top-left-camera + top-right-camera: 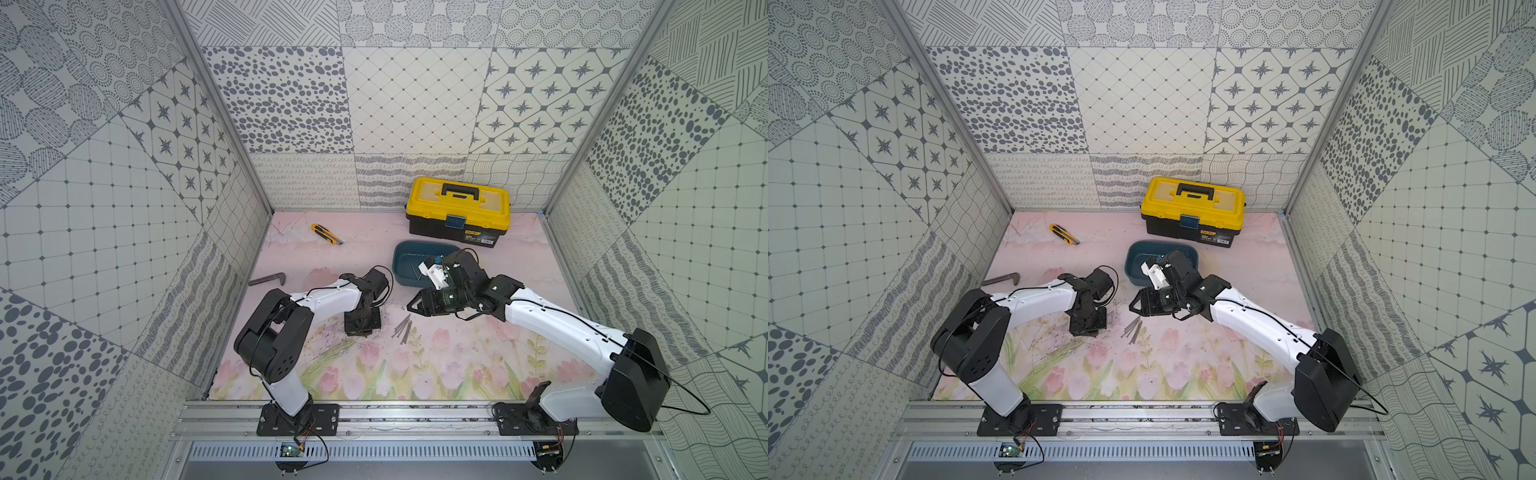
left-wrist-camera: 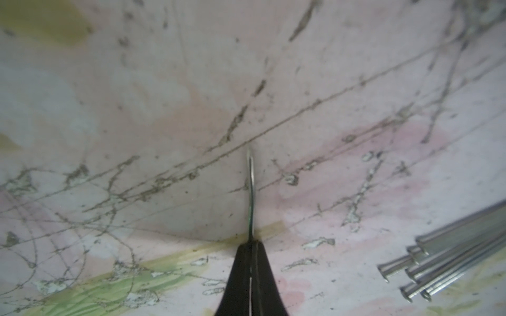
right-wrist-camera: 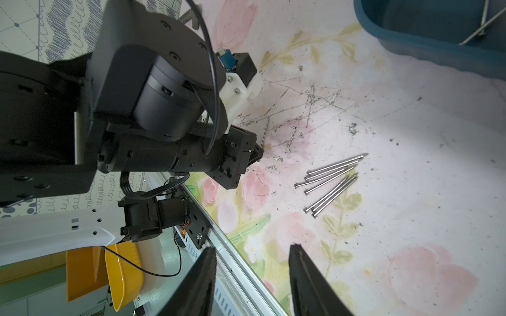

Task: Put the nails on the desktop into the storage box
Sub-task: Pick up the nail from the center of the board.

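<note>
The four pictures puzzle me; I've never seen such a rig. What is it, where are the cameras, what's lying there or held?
Two robot arms on a rail, each ending in a gripper. Both top views look down from two overhead cameras; each wrist view rides on an arm. On the desktop lie a bundle of nails, a blue storage box with nails inside, a toolbox, a utility knife and an L-shaped bar. The left gripper is shut on one nail; the right gripper is open, empty.

Three walls point(image 1: 415, 104) of grey-and-white patterned patchwork panels, aluminium corner posts point(image 1: 216, 104), slotted metal rail point(image 1: 415, 415) along the front, bright even light
</note>
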